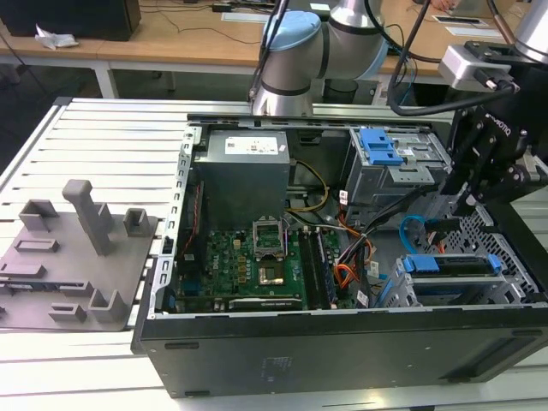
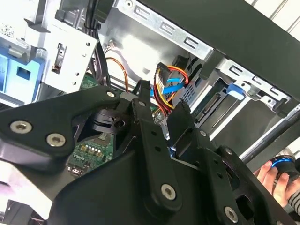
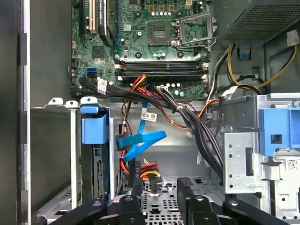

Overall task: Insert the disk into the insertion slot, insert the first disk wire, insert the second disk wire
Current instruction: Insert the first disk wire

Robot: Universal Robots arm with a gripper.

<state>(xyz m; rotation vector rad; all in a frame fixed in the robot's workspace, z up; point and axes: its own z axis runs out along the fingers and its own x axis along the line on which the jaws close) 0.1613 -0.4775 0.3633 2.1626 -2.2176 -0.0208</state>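
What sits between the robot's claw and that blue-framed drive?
In the first wrist view, a flat blue cable and a red-and-yellow wire bundle hang between the gripper and the disk.

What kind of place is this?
Probably a robotics lab workbench: an open desktop computer case lies on a slatted metal table, a robot arm reaches over it, and wooden desks stand behind.
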